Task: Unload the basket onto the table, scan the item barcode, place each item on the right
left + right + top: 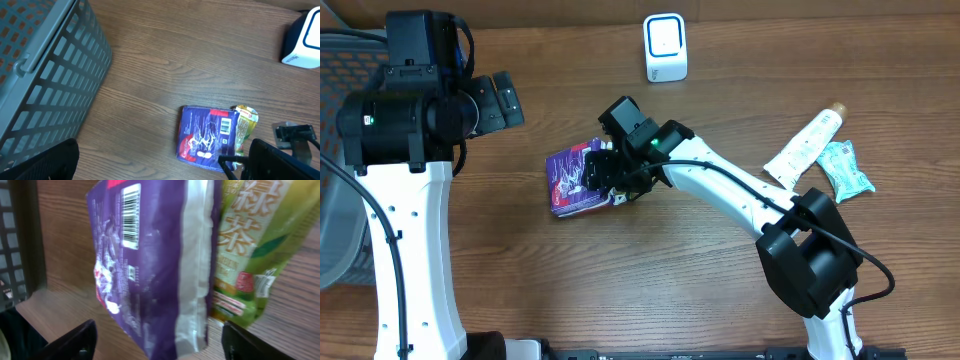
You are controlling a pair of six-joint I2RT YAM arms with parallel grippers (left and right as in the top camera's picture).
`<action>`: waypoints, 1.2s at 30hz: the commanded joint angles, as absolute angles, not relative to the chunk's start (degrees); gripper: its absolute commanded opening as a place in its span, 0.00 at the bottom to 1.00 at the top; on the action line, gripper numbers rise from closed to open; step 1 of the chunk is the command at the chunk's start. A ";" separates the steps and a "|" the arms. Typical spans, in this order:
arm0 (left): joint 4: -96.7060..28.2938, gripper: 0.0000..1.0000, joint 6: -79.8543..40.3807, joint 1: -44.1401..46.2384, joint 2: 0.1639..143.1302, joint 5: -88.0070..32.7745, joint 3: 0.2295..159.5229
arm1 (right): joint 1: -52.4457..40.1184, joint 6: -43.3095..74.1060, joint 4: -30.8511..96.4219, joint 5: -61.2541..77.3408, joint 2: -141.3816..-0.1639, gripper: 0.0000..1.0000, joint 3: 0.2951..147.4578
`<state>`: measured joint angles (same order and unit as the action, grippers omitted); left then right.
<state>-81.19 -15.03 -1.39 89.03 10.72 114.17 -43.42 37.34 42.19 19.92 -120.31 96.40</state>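
Note:
A purple snack packet (576, 180) lies mid-table with its barcode (131, 215) facing up. A green tea packet (250, 255) rests against its right side. My right gripper (607, 180) reaches over that edge. In the right wrist view its jaws (160, 345) stand wide on either side of the purple packet, with a gap still showing on the left side. The white scanner (665, 47) stands at the back of the table. My left gripper (505, 100) hovers to the left, open and empty (160, 170). It looks down on the purple packet (207, 132).
A grey slatted basket (45, 65) stands at the table's left edge. A white tube (805, 145) and a teal packet (845, 170) lie at the right. The scanner (302, 42) shows at the upper right of the left wrist view.

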 commanded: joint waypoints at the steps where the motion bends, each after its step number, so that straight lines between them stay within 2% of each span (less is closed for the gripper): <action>1: -81.01 0.99 -15.86 -1.48 88.07 10.48 115.33 | -44.56 37.74 41.39 18.96 -121.91 0.78 96.09; 5: -81.03 1.00 -15.86 -1.48 88.07 10.48 115.33 | -45.32 37.76 42.19 19.22 -124.49 0.75 96.01; 6: -81.03 1.00 -15.88 -1.48 88.07 10.48 115.33 | -45.30 37.76 42.37 19.22 -124.66 0.71 96.01; 8: -81.01 1.00 -15.88 -1.48 88.07 10.48 115.33 | -45.21 37.76 42.46 19.20 -124.64 0.55 96.03; 10: -81.01 1.00 -15.88 -1.48 88.07 10.48 115.33 | -44.91 37.76 42.44 19.20 -124.64 0.47 96.18; 11: -81.01 0.99 -15.88 -1.48 88.07 10.48 115.33 | -44.64 37.74 42.57 19.18 -124.64 0.39 96.25; 14: -81.03 1.00 -15.88 -1.48 88.07 10.48 115.33 | -43.64 37.74 43.97 19.20 -124.40 0.06 96.64; 15: -81.03 1.00 -15.88 -1.48 88.07 10.48 115.33 | -43.16 37.74 44.62 19.20 -124.09 0.04 96.64; 18: -81.03 1.00 -15.88 -1.48 88.07 10.48 115.33 | -41.67 35.53 47.37 19.18 -122.54 0.04 96.64; 21: -81.01 1.00 -15.88 -1.48 88.07 10.48 115.33 | -40.62 27.07 51.59 19.20 -120.07 0.04 96.71; 30: -81.01 1.00 -15.88 -1.48 88.07 10.48 115.33 | -39.59 -16.12 75.11 17.91 -111.31 0.04 97.49; 36: -81.01 1.00 -15.86 -1.48 88.07 10.48 115.33 | -39.55 -24.53 75.77 8.14 -111.50 0.06 96.12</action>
<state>-81.19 -15.03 -1.39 89.03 10.72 114.17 -39.53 -15.49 77.03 14.85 -112.44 96.40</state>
